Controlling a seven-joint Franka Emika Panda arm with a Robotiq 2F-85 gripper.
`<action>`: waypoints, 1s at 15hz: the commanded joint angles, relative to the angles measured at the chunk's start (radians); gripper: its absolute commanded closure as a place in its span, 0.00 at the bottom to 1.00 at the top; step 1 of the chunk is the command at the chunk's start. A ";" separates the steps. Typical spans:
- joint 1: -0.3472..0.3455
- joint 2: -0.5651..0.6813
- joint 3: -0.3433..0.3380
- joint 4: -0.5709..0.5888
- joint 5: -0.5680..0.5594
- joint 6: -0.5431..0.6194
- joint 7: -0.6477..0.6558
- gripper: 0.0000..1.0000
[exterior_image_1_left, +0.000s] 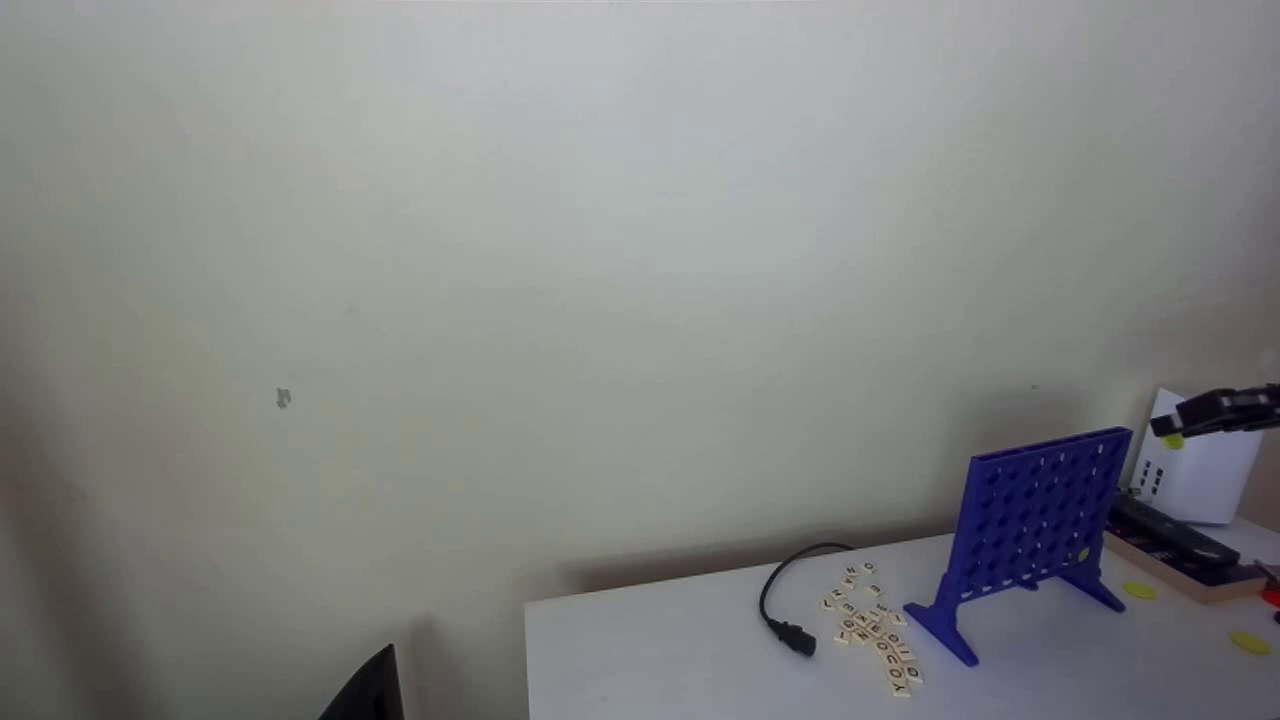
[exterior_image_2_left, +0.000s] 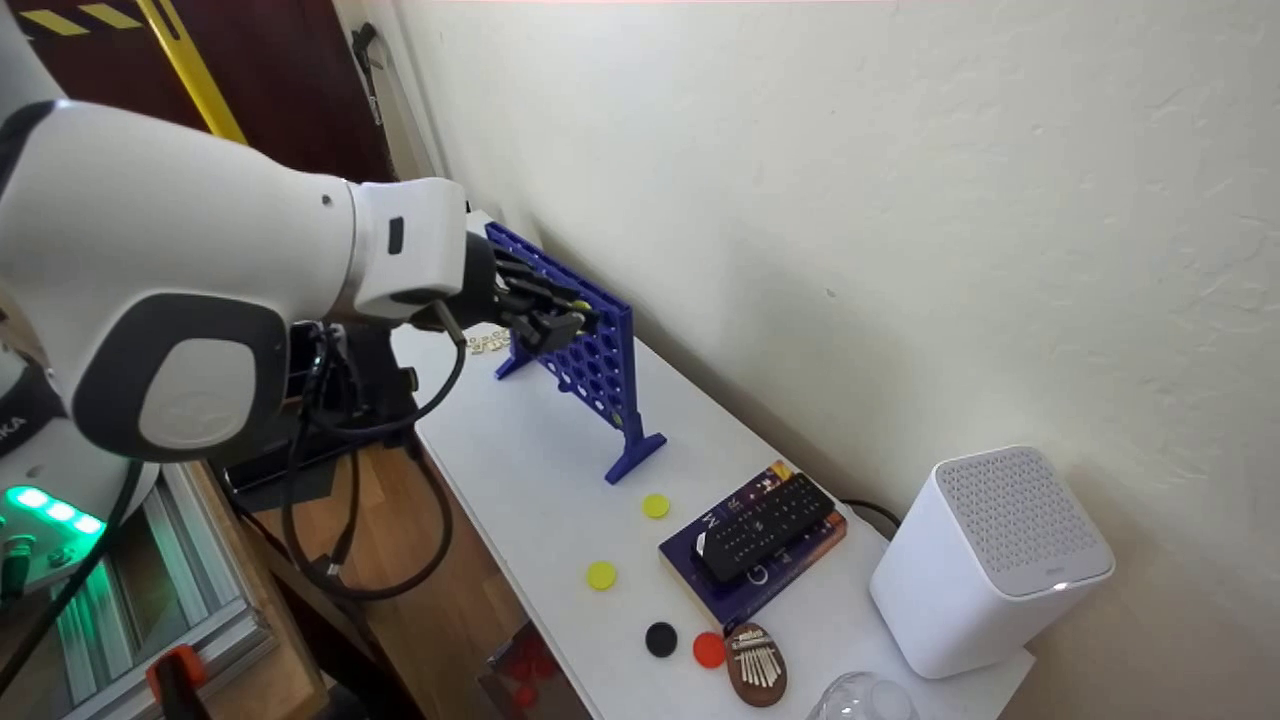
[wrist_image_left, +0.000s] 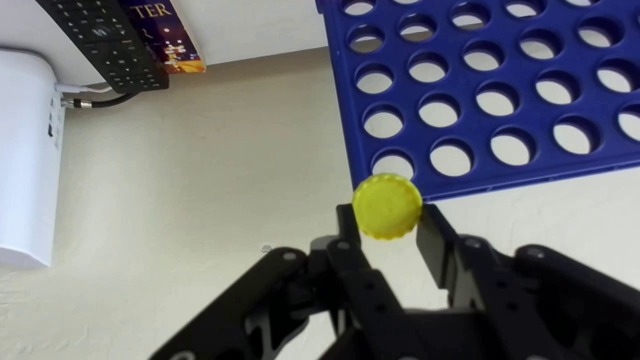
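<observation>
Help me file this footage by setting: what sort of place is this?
Perhaps a lab or office, though a home is possible: a robot arm extends over a white table on which a blue game rack stands.

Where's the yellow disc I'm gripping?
In the wrist view, the yellow disc is pinched in the gripper right of centre, overlapping the lower-left corner of the blue rack in the picture.
</observation>
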 joint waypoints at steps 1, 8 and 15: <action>0.000 -0.031 -0.012 -0.009 -0.042 0.023 0.040 0.90; 0.126 -0.002 -0.120 0.003 -0.003 0.041 0.020 0.65; 0.131 -0.002 -0.123 0.003 -0.002 0.041 0.019 0.65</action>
